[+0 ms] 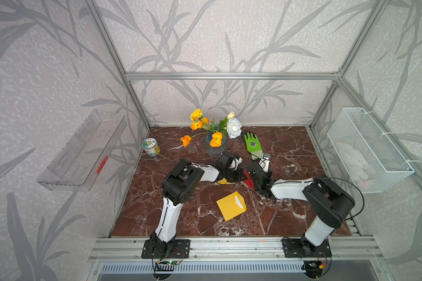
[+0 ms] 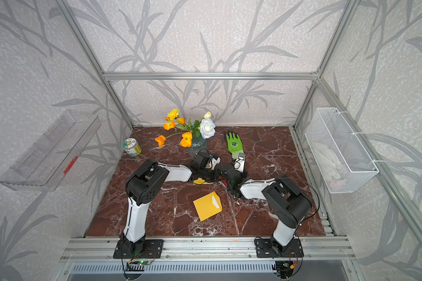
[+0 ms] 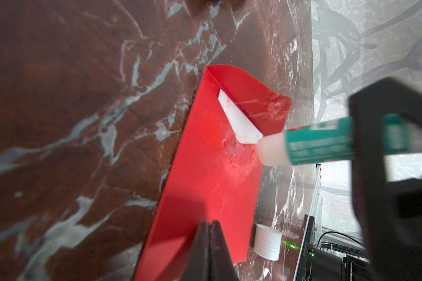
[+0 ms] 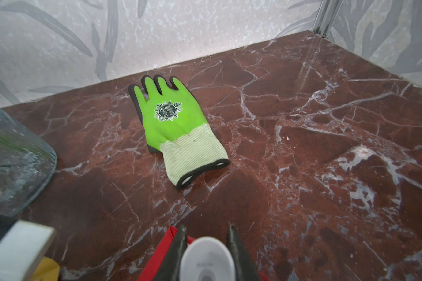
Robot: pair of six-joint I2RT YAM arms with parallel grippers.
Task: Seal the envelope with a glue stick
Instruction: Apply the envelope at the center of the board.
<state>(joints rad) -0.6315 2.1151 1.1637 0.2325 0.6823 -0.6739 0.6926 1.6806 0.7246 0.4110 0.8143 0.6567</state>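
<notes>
Red envelope [image 3: 205, 185] looks like thin glossy card: light and probably slidey on the marble. My left gripper [image 3: 210, 223] is pinched shut, tips pressing on the end away from the flap. The glue stick [image 3: 322, 143] is at the flap end, bare tip touching the envelope by a wet smear, with the right gripper [image 4: 207, 231] clamped round its barrel. I'd guess light, rigid, slick plastic, so gripping on the label seems right. Its cap [image 3: 267, 243] lies just beside the envelope.

Containers:
- The wire basket [image 1: 344, 126], well right of the envelope, holds something white.
- The clear shelf [image 1: 83, 150], well left, holds a small red thing.
- The vase [image 1: 211, 152], just behind, holds flowers [image 1: 234, 127].
</notes>
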